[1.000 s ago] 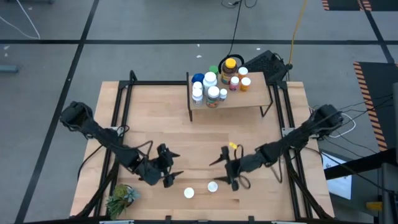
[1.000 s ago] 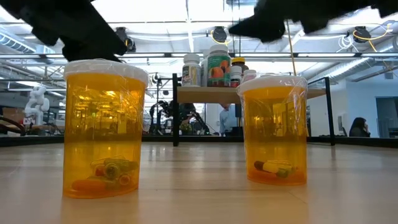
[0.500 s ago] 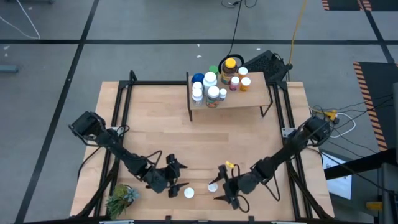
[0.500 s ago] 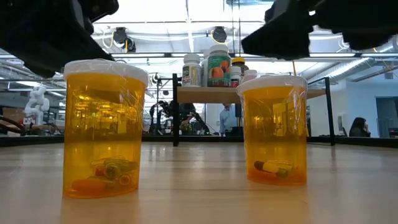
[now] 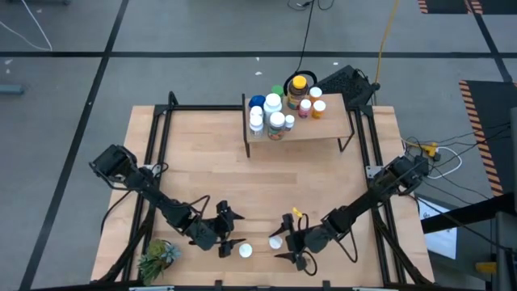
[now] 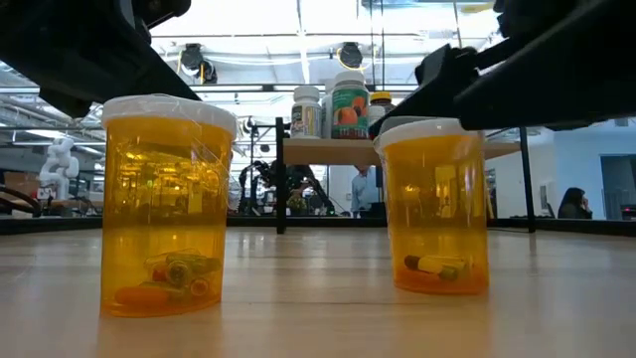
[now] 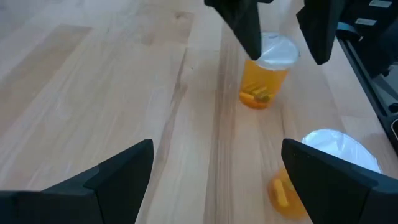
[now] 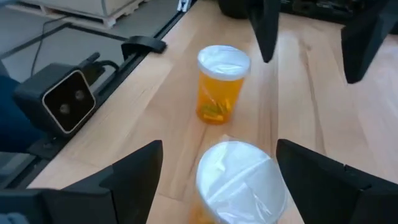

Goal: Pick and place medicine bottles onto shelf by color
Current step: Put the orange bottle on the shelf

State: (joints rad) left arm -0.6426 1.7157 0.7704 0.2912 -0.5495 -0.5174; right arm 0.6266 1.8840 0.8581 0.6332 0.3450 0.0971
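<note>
Left gripper reaches low, fingers spread wide, just left of the left bottle. Both orange bottles stand upright, white caps up, well in front of the shelf. Right gripper, fingers apart, straddles the right bottle, a finger touching it.

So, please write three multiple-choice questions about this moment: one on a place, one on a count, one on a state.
1. Where is the small green plant?
A. on the shelf
B. at the table's near left corner
C. between the grippers

2. How many orange bottles stand on the tabletop?
A. two
B. four
C. none

3. The right gripper's fingers are:
A. shut on a bottle
B. open around a bottle
C. shut, empty

Key: 1 B, the plant sits there, off the shelf. 2 A, the left bottle and right bottle. 3 B, the right gripper straddles the right bottle, fingers apart.
</note>
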